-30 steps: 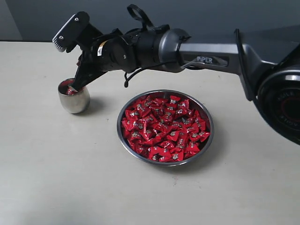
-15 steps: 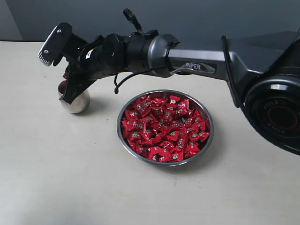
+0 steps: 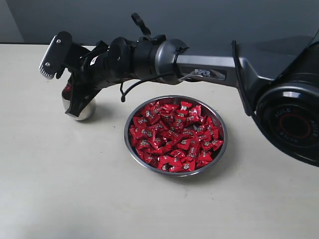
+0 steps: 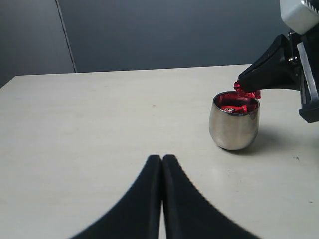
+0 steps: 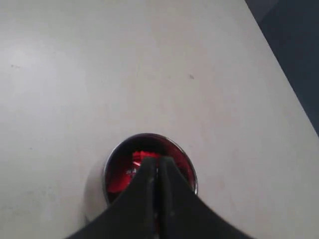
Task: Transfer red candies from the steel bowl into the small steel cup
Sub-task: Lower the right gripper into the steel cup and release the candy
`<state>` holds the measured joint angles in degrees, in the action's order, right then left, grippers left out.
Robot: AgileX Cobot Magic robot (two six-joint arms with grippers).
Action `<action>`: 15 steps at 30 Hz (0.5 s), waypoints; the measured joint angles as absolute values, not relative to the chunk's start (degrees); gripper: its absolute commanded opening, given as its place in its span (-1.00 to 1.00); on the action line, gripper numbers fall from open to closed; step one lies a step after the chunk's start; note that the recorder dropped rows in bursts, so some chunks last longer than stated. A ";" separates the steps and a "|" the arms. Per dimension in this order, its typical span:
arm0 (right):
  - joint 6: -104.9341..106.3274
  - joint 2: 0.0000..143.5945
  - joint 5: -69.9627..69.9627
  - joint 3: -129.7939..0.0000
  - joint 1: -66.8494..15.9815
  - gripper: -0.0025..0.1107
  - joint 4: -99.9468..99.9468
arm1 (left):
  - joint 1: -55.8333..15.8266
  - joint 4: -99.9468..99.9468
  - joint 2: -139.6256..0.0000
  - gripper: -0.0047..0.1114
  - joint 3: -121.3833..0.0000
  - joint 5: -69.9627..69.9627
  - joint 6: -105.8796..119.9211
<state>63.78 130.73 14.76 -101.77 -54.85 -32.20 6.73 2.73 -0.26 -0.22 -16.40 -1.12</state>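
The table (image 3: 75,189) is pale and flat. The steel bowl (image 3: 174,174) sits a little right of the middle of the outside view. It is full of red candies (image 3: 174,134), all shiny and heaped up to the rim.

The small steel cup (image 3: 87,109) stands on the table at the left of that view, apart from the bowl. It stands up straight. Some red candies are inside it, and you can see them from the side too (image 4: 230,106).

A long dark arm comes in from the right edge and goes across above the bowl to the cup. Its right hand (image 3: 75,110) points down over the cup and hides most of it from the outside view. The two fingers are pressed together. In the left wrist view the tips are just above the cup's rim, and one red candy (image 4: 246,92) is right at the tips. It looks pinched between them. The right wrist view looks straight down past the closed fingers into the cup's open top.

The left hand (image 4: 162,160) is well above the table, away from the cup. Its fingers are together too, with nothing between them.
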 measured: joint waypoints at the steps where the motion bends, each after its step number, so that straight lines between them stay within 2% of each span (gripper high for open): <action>1: 64.04 130.98 14.47 -101.77 -54.85 -0.97 -32.20 | 6.73 2.73 -0.26 -0.91 -0.22 -16.40 -1.12; 15: 64.42 133.51 11.72 -103.78 -54.85 -0.97 -32.23 | 6.73 2.73 -0.26 -0.91 -0.22 -16.40 -1.12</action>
